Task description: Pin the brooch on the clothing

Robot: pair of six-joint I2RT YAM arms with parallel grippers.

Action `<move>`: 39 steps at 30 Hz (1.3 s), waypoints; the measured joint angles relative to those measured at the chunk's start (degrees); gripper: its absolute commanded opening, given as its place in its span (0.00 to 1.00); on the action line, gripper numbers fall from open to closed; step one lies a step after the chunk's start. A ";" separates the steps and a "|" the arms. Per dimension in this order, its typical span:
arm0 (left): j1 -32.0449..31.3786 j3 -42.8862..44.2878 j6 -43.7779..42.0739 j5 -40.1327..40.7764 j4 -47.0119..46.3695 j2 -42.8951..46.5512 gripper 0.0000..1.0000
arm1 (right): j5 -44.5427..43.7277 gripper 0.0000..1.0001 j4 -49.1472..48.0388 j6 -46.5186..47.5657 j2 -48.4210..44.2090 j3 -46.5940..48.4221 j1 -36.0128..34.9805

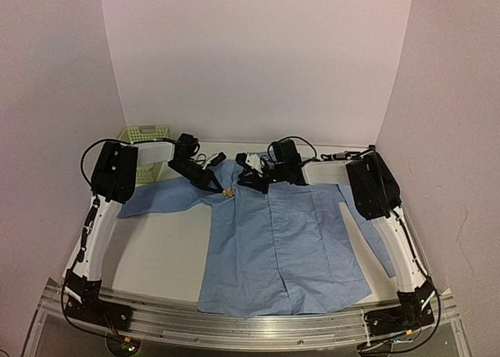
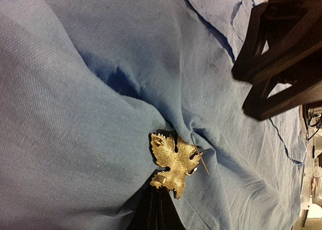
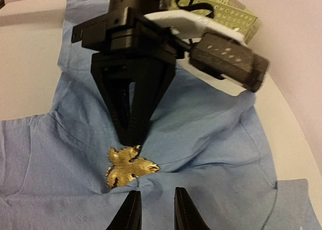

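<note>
The left end effector (image 3: 130,135) is pinched shut on the brooch (image 3: 128,168), pressing it to the shirt (image 3: 216,139) near the surface's (image 1: 160,248) far edge. The right end effector (image 3: 157,195), slightly open and empty, hovers beside it, likely to steady the cloth.

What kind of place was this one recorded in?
Most likely a lab test booth, not a home or shop: plain white panels wall in a white table, two robot arms are bolted to a metal rail at its near edge, and a blue shirt lies spread flat.
</note>
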State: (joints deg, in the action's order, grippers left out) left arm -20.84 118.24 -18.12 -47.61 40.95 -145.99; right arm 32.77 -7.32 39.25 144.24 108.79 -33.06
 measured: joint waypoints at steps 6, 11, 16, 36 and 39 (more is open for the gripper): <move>0.02 0.00 -0.09 -0.23 -0.01 0.00 0.03 | -1.31 0.16 1.92 0.75 2.82 2.35 -2.28; 0.02 0.00 -0.07 -0.24 -0.02 0.00 0.02 | -2.28 0.11 2.41 0.75 3.27 3.51 -3.25; 0.02 0.00 -0.07 -0.24 0.00 0.00 0.02 | -3.87 0.09 2.35 -0.09 4.50 5.44 -3.23; 0.07 0.00 0.15 -0.33 0.00 0.00 0.01 | -8.20 0.00 3.72 2.81 5.77 6.34 -3.93; 0.10 0.00 0.15 -0.35 0.00 0.00 0.00 | -9.59 0.00 3.85 3.50 5.78 6.51 -4.28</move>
State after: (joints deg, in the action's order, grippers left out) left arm -20.74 118.24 -17.98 -47.97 40.95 -145.99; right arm 23.19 -3.47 42.74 150.02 115.31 -37.35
